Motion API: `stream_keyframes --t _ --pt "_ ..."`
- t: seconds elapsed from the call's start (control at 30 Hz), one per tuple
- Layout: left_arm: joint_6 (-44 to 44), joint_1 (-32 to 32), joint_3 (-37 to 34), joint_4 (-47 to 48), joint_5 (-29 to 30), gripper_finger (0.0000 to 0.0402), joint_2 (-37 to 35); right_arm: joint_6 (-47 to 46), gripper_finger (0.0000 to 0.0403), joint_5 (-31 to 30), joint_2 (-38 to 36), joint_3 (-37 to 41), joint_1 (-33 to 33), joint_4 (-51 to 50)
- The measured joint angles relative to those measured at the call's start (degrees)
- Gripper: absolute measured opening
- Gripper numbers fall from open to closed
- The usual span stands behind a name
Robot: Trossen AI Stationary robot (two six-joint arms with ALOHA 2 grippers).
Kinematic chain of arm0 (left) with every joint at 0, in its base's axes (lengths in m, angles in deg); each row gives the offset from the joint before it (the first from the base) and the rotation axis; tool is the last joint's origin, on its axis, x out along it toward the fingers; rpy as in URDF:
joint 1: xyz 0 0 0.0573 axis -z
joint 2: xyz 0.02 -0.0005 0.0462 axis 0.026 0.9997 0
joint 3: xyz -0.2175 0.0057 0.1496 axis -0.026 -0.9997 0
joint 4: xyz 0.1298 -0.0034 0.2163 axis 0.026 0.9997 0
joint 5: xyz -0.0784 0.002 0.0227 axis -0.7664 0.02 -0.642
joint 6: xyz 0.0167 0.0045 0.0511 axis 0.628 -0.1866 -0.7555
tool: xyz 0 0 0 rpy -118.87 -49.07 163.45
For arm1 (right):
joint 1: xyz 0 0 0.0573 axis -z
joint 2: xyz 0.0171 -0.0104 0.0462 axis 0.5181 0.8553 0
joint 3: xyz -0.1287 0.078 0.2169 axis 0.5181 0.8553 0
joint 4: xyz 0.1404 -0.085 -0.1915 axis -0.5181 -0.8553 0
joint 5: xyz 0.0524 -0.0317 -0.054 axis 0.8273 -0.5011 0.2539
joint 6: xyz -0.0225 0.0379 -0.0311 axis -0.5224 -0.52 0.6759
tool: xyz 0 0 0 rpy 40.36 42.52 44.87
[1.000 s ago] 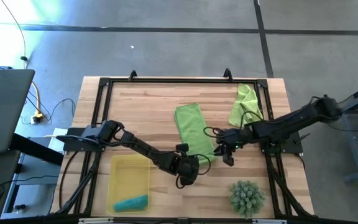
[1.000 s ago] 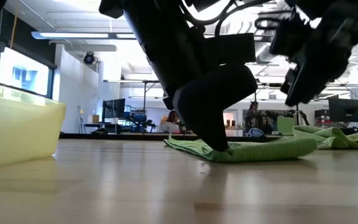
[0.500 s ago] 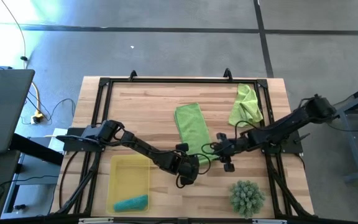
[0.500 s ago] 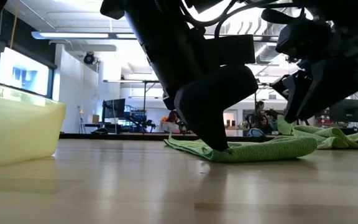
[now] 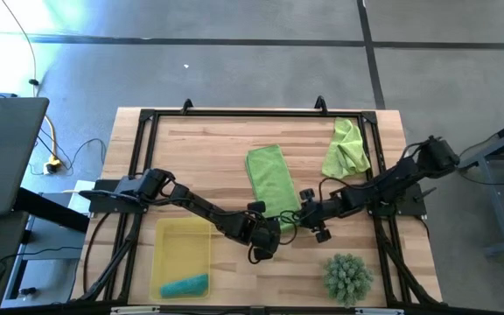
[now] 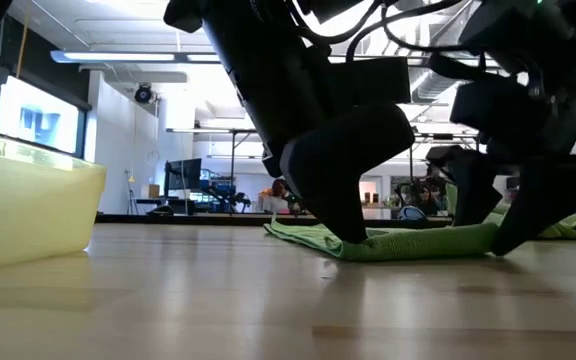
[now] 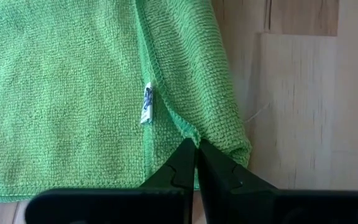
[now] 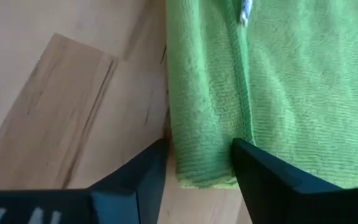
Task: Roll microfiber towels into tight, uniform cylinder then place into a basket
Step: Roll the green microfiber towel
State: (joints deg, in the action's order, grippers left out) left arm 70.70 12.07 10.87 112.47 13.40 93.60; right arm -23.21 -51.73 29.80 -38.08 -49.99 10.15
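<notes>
- A lime green towel (image 5: 269,179) lies spread flat at the middle of the wooden table (image 5: 199,157), its near end under both grippers; laid out flat like this, it appears ready to be rolled from that end.
- The left gripper (image 7: 196,152) has its fingers pinched together on the towel's near hem, close to the small white label (image 7: 146,106), apparently pinning that edge so the cloth cannot slide.
- The right gripper (image 8: 197,163) sits at the same towel's near corner on the plant side, fingers partly open with the rolled-over edge of cloth between them and nothing clamped yet; it looks placed to take that corner for the roll.
- In the low view both grippers reach down to the towel's front edge, with the yellow basket's wall (image 6: 28,215) to one side.
- A second lime green towel (image 5: 346,147) lies crumpled beyond the flat towel, near the table's far corner on the right arm's side, evidently waiting its turn.
- A teal towel (image 5: 185,285) rests inside the yellow basket (image 5: 160,254), which stands near the flat towel on the left arm's side at the table's front edge; judged from that, one towel of three is already delivered.
- A spiky green plant (image 5: 348,276) stands near the flat towel at the front on the right arm's side, taking no part.
- Count: three towels (two lime green, one teal), one basket, one plant, two grippers.
</notes>
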Motion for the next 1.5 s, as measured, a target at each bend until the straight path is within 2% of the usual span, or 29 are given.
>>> stream_keyframes --t 0.2,0.3,0.6,0.77,0.93,1.13,1.3,1.5 --pt "1.22 0.00 0.00 0.29 -0.04 0.0003 0.00 -4.76 0.0175 -0.03 1.75 -0.13 0.00 -0.58" --pt "2.19 0.00 -0.02 0.89 -0.02 0.0010 -0.26 -6.68 0.0159 -0.01 1.78 -0.13 -0.02 -1.01" --pt "2.34 0.11 0.11 8.14 -2.34 0.0104 -2.71 -10.65 0.0060 0.49 1.91 -0.15 -0.02 -1.72" --pt "0.36 0.62 3.12 13.92 -4.66 0.0144 -3.30 -13.85 0.0012 0.83 1.91 -0.07 0.25 -1.53" --pt "-6.09 2.89 6.30 13.75 -4.72 0.0147 -3.39 -20.84 0.0004 9.47 1.34 -0.02 2.95 -0.34" --pt "-8.71 4.50 6.47 8.08 5.70 0.0144 -2.36 -28.62 0.0001 21.11 1.00 0.15 8.19 0.77" --pt "-8.85 3.64 6.36 4.07 7.00 0.0154 0.06 -33.20 0.0001 24.66 1.00 0.17 10.42 0.45" --pt "-8.74 2.64 6.34 2.83 6.22 0.0168 2.51 -33.48 0.0000 24.91 0.97 0.17 10.56 0.14"
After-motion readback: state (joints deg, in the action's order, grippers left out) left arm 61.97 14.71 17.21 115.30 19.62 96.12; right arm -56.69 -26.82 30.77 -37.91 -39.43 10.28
